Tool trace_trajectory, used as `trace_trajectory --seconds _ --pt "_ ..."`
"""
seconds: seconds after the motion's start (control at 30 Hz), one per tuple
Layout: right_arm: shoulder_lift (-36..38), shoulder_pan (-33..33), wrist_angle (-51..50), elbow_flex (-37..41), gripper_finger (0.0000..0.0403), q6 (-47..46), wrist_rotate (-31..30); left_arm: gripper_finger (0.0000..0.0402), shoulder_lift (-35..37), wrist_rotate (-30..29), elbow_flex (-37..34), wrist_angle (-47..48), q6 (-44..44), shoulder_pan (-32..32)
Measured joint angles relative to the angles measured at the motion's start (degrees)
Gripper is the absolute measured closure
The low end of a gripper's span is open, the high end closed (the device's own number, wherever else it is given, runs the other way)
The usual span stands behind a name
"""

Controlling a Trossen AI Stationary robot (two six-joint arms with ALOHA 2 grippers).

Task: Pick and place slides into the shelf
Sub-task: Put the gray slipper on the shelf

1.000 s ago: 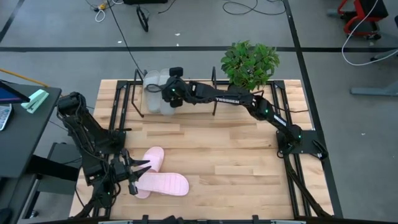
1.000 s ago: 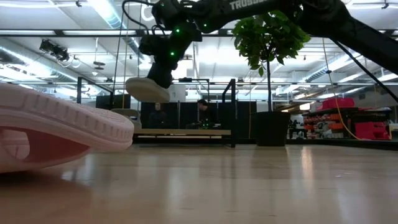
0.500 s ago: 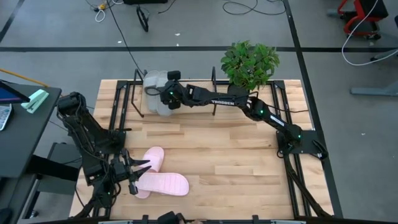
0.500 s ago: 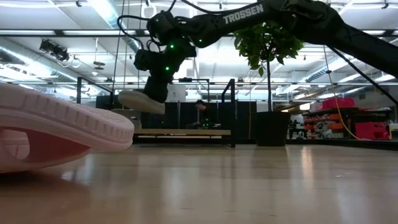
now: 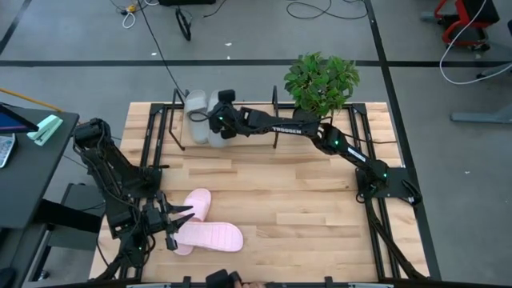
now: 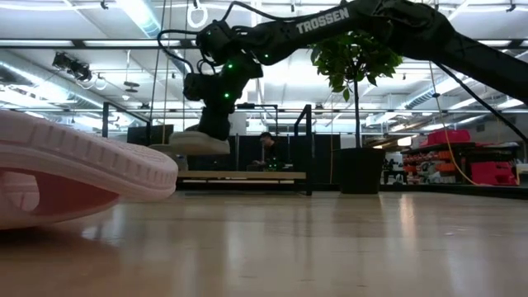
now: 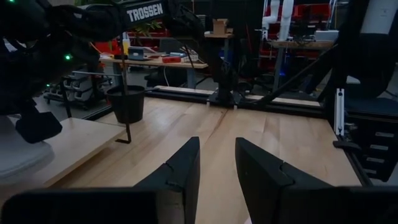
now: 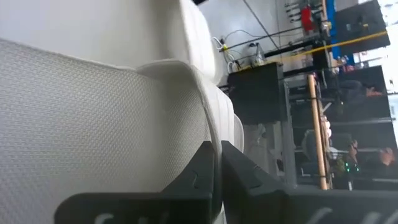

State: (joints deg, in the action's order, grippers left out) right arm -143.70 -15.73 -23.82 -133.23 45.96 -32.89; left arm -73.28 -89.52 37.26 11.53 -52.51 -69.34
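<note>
Slide in hand: my right hand (image 5: pixel 218 122) pinches a pale grey slide (image 5: pixel 213 133) by its wide strap, fingers (image 8: pixel 205 165) closed thin on the foam edge, and holds it low over the shelf (image 5: pixel 264 136) at the worktop's far edge, towards the far-left corner.
Why held so: a strap grip leaves the sole free underneath, so I judge it can settle flat on the board; in the low view the slide (image 6: pixel 198 142) hangs a little above the shelf board.
Neighbour: a second pale slide (image 5: pixel 195 116) already sits at the shelf's left end, touching or just beside the one I hold, so I am bringing mine in alongside it to keep the rest of the board free.
Pink pair: two light pink slides (image 5: pixel 210 236) lie crossed near the worktop's (image 5: pixel 280 208) near-left corner, not yet shelved.
Left hand: my left hand (image 5: pixel 176 224) waits at the near-left corner just beside the pink pair, fingers (image 7: pixel 180 171) parted and holding nothing.
Stage: judged half done, with release of this slide the step in hand.
Risk: soft foam may cling to my fingers or tip against its neighbour.
Backdrop: a potted plant (image 5: pixel 322 80) stands to the right of the shelf.
</note>
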Motion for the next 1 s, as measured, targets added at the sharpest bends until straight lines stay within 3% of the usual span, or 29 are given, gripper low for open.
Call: trace_trajectory --seconds 0.4,1.0 --pt "0.0 -1.5 -0.3 2.4 0.0394 1.1 3.9 0.0294 0.0 0.2 0.0 0.1 -0.1 0.0" --pt "0.0 -1.9 5.6 4.5 0.0394 -4.5 7.5 0.0294 0.0 0.2 0.0 0.1 -0.2 0.0"
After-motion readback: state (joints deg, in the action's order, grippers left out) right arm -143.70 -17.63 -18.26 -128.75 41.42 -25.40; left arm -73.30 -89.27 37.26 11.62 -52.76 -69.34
